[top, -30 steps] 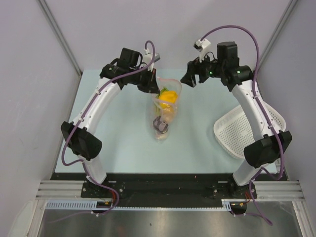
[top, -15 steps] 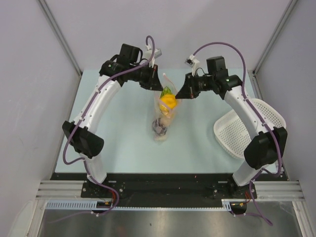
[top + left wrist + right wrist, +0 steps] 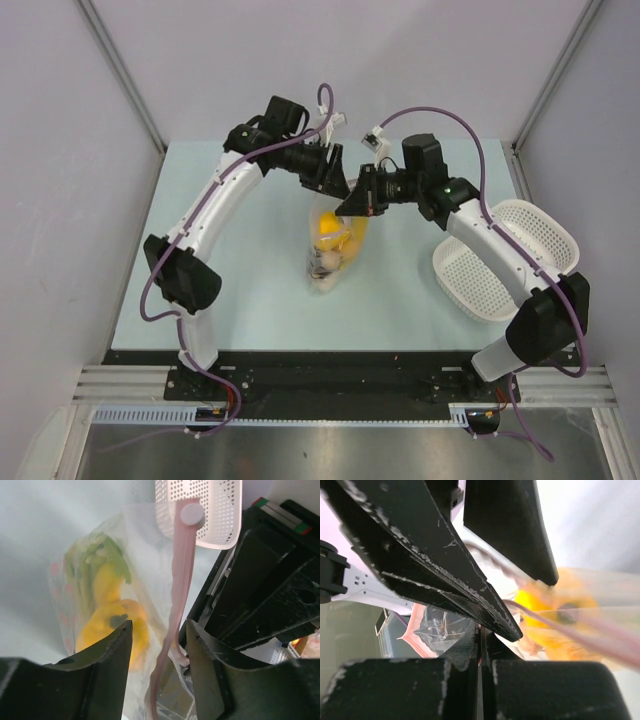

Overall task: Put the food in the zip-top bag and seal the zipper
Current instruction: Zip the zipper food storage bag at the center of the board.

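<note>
Sealing step, by appearance; food [image 3: 107, 625] bagged. Right tool [image 3: 481, 630] pinched shut on zipper [image 3: 176, 610] of zip-top bag [image 3: 325, 272]; left tool [image 3: 160, 627] half-wide, astride zipper. Likely next: close left, slide along.

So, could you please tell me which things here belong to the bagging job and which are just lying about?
Belonging to the job: the zip-top bag, the food already inside it, the pink zipper.
Just lying about: the white perforated basket.
</note>
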`<act>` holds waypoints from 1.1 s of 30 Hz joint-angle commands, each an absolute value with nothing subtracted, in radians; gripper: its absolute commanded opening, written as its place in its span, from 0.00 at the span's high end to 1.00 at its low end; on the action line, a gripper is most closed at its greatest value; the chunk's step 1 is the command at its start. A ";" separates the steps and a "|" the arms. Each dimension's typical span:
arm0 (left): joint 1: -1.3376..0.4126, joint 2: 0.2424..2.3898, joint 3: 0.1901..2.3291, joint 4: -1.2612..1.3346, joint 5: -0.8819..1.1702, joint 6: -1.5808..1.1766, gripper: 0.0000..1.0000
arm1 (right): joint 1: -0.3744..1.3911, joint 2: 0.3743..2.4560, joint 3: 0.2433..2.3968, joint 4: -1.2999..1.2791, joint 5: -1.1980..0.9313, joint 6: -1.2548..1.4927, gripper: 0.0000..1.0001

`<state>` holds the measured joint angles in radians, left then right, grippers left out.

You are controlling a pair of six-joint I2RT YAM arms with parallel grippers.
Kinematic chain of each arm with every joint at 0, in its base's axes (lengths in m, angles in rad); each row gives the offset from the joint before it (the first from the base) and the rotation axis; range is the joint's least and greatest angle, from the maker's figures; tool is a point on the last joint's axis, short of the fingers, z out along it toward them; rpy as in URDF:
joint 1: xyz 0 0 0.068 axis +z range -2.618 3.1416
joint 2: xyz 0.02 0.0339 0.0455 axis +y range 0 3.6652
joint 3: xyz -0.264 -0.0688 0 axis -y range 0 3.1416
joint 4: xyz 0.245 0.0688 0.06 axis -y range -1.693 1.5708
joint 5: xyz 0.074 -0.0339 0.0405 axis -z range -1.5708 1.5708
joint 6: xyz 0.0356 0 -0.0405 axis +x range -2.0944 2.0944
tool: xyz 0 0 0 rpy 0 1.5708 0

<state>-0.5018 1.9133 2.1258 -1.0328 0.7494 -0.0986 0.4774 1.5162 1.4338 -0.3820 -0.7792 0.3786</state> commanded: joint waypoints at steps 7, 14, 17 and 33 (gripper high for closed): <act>-0.523 1.899 2.155 -1.039 0.772 -0.155 0.38 | 0.503 1.465 1.414 -0.295 -0.718 0.350 1.00; -0.551 1.913 2.161 -1.068 0.730 -0.077 0.68 | 0.508 1.434 1.414 -0.275 -0.683 0.331 1.00; -0.551 1.898 2.161 -1.075 0.730 0.046 1.00 | 0.486 1.416 1.414 -0.281 -0.705 0.275 0.84; -0.543 1.888 2.198 -1.465 1.155 0.705 1.00 | 0.204 1.138 1.355 -0.716 -0.897 -0.500 0.04</act>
<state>-0.5255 1.9144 2.1590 -1.2686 1.0050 0.4675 0.1902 1.1664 1.3884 -0.6804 -0.8410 -0.2878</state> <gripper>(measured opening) 0.007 0.960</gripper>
